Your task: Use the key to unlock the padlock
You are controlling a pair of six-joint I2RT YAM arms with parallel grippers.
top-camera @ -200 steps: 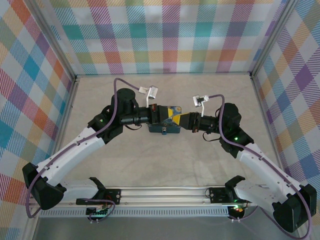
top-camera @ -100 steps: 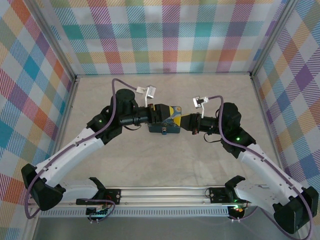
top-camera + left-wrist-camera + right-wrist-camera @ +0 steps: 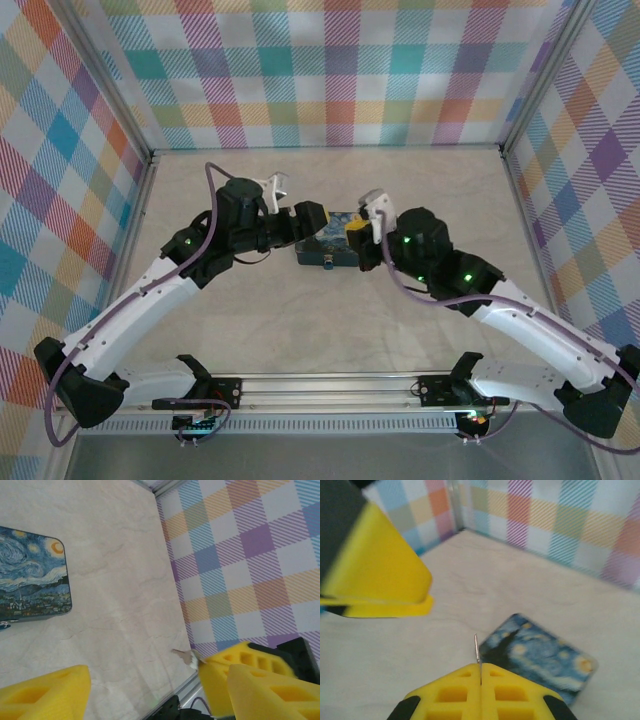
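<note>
Here the right gripper (image 3: 480, 667) is pinched tight on the key (image 3: 477, 651). The key's thin silvery blade pokes out past the yellow fingertips. Behind the blade in the right wrist view, the dark blue swirl-printed tin (image 3: 540, 662) lies flat on the pale table (image 3: 530, 585). The left gripper (image 3: 306, 215) hovers close by with its jaws spread wide and nothing between them. One of its yellow fingers (image 3: 375, 580) looms at the key's left, blocking part of the plaid wall (image 3: 560, 525).

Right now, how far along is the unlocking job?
Done: the key is off the table, pinched in the shut right gripper. In hand: it hangs near the blue tin, left gripper open alongside. Left: inserting and turning it.
</note>
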